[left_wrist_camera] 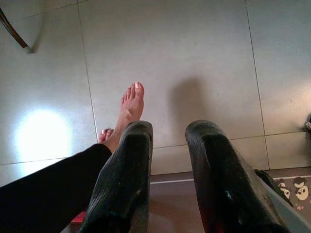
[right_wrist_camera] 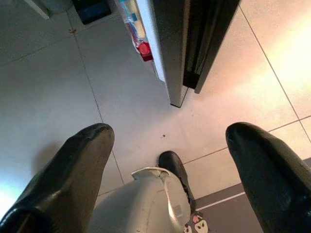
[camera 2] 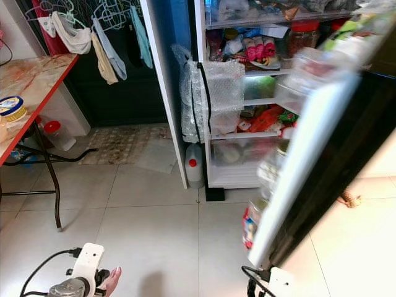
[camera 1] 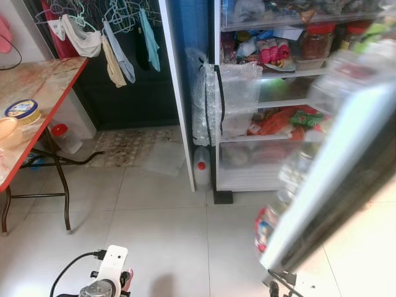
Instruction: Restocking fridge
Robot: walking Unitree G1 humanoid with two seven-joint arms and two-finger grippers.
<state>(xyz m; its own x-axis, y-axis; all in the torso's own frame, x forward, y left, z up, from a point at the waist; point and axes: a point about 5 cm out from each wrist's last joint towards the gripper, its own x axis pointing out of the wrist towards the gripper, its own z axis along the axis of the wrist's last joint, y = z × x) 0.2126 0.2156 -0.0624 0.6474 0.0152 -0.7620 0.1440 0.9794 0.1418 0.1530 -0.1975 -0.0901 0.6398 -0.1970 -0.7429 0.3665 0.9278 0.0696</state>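
The fridge (camera 1: 272,93) stands ahead, its shelves packed with jars and bags, and its door (camera 1: 334,167) swung wide toward the robot on the right, blurred, its long edge running from upper right down to the floor; bottles seem to sit in its rack. The left gripper (left_wrist_camera: 167,145) hangs low over the tiles, fingers a little apart, holding nothing, beside a person's bare foot (left_wrist_camera: 130,109). The right gripper (right_wrist_camera: 170,145) hangs spread wide and empty by the door's lower corner. A table (camera 1: 46,86) stands at far left.
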